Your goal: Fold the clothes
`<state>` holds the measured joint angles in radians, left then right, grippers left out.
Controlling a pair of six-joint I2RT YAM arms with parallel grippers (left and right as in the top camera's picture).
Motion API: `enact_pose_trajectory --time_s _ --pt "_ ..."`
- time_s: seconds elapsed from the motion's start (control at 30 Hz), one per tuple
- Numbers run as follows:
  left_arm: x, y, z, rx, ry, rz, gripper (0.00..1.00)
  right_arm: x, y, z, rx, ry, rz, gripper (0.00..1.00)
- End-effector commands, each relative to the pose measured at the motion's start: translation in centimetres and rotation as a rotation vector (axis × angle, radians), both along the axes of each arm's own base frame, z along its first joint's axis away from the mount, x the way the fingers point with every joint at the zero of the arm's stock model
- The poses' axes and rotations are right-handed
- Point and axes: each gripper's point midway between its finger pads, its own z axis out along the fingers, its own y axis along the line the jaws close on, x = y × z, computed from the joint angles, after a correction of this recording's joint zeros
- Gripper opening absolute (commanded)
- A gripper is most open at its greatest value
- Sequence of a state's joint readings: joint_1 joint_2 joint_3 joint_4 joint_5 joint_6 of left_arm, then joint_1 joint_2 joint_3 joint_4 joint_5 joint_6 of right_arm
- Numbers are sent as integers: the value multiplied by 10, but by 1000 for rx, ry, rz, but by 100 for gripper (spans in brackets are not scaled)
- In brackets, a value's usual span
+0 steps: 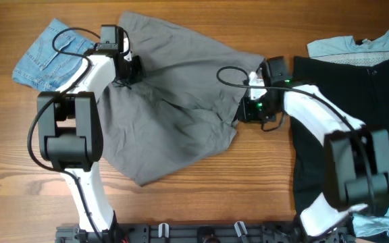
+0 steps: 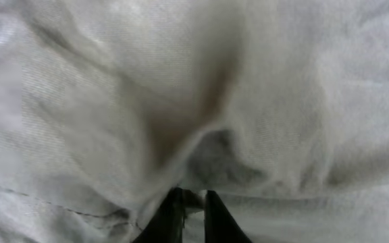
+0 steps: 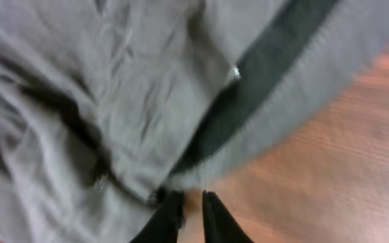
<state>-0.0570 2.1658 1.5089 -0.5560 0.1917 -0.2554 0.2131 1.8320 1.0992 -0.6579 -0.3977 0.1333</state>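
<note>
Overhead, the grey shorts (image 1: 174, 101) are lying crumpled between the left gripper (image 1: 128, 72) and the right gripper (image 1: 242, 112). In the left wrist view, its fingers (image 2: 171, 219) are sitting nearly together against the cloth, and I cannot tell whether they are gripping. In the right wrist view, the fingers (image 3: 215, 219) are standing slightly parted and empty, with the shorts' edge just ahead.

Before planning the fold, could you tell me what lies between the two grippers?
The overhead view shows the grey shorts spanning the whole stretch from the left gripper to the right gripper, rumpled on the wooden table.
</note>
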Motion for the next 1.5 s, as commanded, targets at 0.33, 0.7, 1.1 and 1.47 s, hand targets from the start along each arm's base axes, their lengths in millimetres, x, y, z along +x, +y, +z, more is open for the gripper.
enact_pose_trajectory --time_s 0.33,0.7,1.1,1.47 --pt "-16 -18 113 42 -113 -102 54 -44 53 2 233 -27 436 33" --pt "-36 -16 157 41 -152 -101 57 -26 36 -25 -49 -53 357 71" --pt "-49 -14 151 55 -100 -126 62 99 -78 -29 -373 -348 -191 4" --pt "-62 -13 144 57 -36 -127 74 76 -58 69 7 -246 -61 59"
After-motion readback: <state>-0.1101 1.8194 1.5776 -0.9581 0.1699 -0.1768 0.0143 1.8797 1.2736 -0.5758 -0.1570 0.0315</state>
